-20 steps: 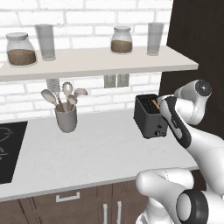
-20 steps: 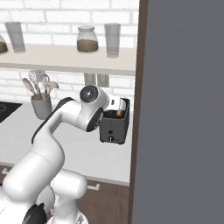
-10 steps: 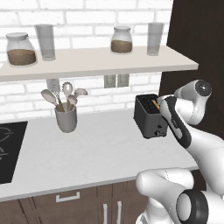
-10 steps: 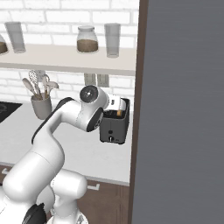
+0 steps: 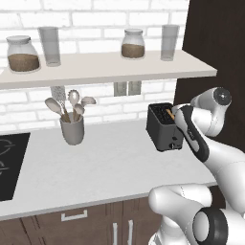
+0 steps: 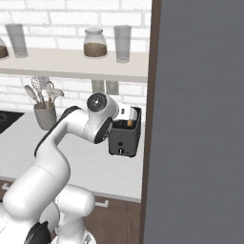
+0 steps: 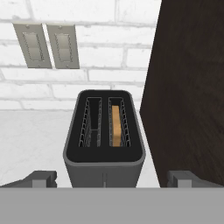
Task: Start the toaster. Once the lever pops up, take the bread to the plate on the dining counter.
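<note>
The dark toaster (image 5: 164, 128) (image 6: 125, 137) stands on the grey-white worktop against a dark cabinet side. The bread (image 7: 116, 125) (image 5: 170, 115) sits sunk in the right slot in the hand view, only its golden top edge showing. Small pale controls (image 5: 174, 144) mark the narrow end face; I cannot pick out the lever among them. My gripper (image 7: 112, 179) hovers just above and in front of that end, open wide, with one fingertip (image 7: 41, 178) on each side of the toaster and nothing held. The plate and the dining counter are out of view.
A tall dark cabinet panel (image 7: 192, 87) (image 6: 200, 119) rises close on the toaster's right. Two wall switches (image 7: 46, 46) sit on the brick wall behind. A utensil pot (image 5: 72, 129), a black cooktop (image 5: 9, 162) and a shelf (image 5: 105, 67) with jars and glasses lie to the left.
</note>
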Robot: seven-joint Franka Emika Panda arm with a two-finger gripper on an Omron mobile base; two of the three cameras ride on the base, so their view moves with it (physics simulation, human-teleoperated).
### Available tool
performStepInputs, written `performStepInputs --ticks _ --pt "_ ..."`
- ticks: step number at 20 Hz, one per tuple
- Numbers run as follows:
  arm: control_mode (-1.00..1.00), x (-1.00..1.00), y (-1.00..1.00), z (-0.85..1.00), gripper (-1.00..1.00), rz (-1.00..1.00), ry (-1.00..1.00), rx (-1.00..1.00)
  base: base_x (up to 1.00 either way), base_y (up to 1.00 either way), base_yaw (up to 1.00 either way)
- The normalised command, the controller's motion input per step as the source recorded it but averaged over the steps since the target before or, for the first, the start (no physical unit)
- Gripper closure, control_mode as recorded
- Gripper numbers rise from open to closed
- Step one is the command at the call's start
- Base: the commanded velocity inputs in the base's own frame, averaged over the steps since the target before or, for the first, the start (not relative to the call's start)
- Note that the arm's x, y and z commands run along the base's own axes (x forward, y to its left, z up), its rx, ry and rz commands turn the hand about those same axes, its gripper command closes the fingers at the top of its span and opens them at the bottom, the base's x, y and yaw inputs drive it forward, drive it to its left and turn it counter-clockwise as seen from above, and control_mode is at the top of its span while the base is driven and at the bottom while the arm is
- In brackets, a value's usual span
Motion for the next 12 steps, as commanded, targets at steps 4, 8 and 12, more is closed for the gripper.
performStepInputs --ticks 4,8,12 --pt "-1.0 0.0 0.0 0.0 -1.0 0.0 0.0 0.0 0.0 0.0 0.0" --pt "-1.0 0.0 0.0 0.0 -1.0 0.0 0.0 0.0 0.0 0.0 0.0" --pt "-1.0 0.0 0.0 0.0 -1.0 0.0 0.0 0.0 0.0 0.0 0.0"
